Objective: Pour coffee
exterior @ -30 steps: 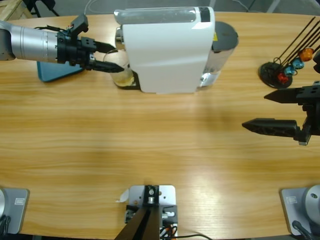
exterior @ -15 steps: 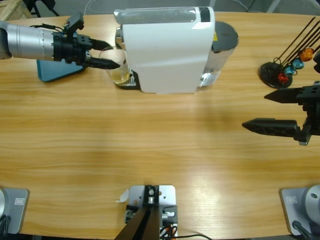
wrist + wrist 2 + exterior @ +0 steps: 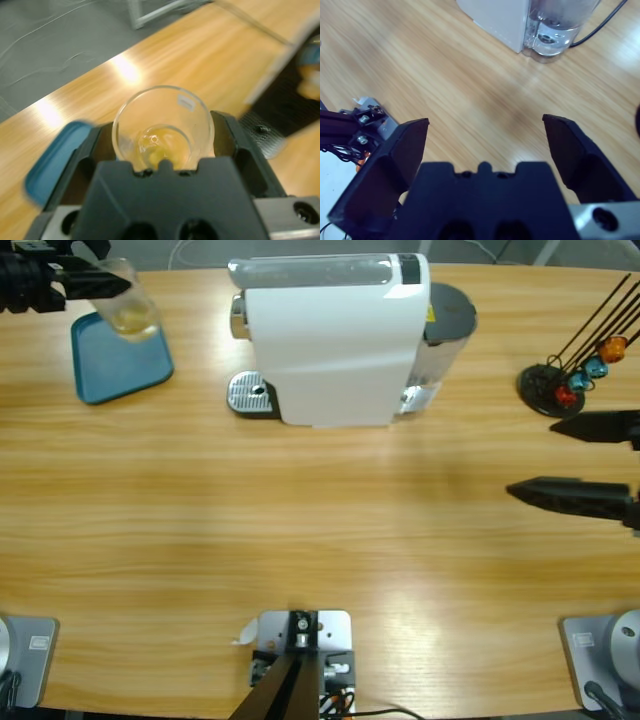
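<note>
Behind the long wooden table's (image 3: 300, 520) middle stood the boxy white coffee machine (image 3: 335, 340). Right gripper (image 3: 585, 462) hovered, jaws spread. Left gripper (image 3: 95, 282) pinched a clear glass cup (image 3: 125, 308) above the blue tray (image 3: 120, 365); both the high and wrist views showed amber coffee (image 3: 160, 147) inside.

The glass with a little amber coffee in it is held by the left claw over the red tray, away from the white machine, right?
Nearly: the tray is blue, not red, as the high view shows. The rest holds: the left claw grips the glass with a little amber coffee over that tray, away from the white machine.
</note>
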Robot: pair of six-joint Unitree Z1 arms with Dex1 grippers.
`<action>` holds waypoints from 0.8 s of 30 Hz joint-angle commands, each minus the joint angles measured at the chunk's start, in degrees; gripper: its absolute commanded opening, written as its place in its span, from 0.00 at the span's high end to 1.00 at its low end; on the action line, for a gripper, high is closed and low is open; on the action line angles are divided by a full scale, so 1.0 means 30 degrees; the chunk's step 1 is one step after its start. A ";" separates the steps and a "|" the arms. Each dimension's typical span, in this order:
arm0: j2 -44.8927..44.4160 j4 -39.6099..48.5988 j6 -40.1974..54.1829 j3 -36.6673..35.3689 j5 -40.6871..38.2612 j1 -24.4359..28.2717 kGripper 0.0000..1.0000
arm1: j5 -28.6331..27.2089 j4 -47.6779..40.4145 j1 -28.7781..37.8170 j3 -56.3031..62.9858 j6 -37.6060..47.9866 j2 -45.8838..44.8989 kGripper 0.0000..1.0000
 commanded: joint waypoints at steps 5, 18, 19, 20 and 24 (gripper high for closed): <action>0.3517 -0.5240 -0.1968 0.0669 0.5177 0.0416 1.00 | -0.1693 0.5480 -0.0283 -0.2447 -0.0666 -0.2659 0.00; 0.5697 -0.7906 -0.3051 0.2574 0.6753 0.0181 1.00 | -0.1928 0.4654 -0.0465 -0.2388 -0.0760 -0.1452 0.00; 0.5744 -0.8093 -0.3069 0.2714 0.6753 0.0181 1.00 | -0.1910 0.4654 -0.0576 -0.2365 -0.0807 -0.1476 0.00; 0.5773 -0.8211 -0.3157 0.2873 0.6753 0.0181 1.00 | -0.1904 0.4654 -0.0652 -0.2336 -0.0836 -0.1511 0.00; 0.6002 -0.9054 -0.3415 0.3599 0.6753 0.0170 1.00 | -0.1904 0.4654 -0.0693 -0.2289 -0.0871 -0.1564 0.00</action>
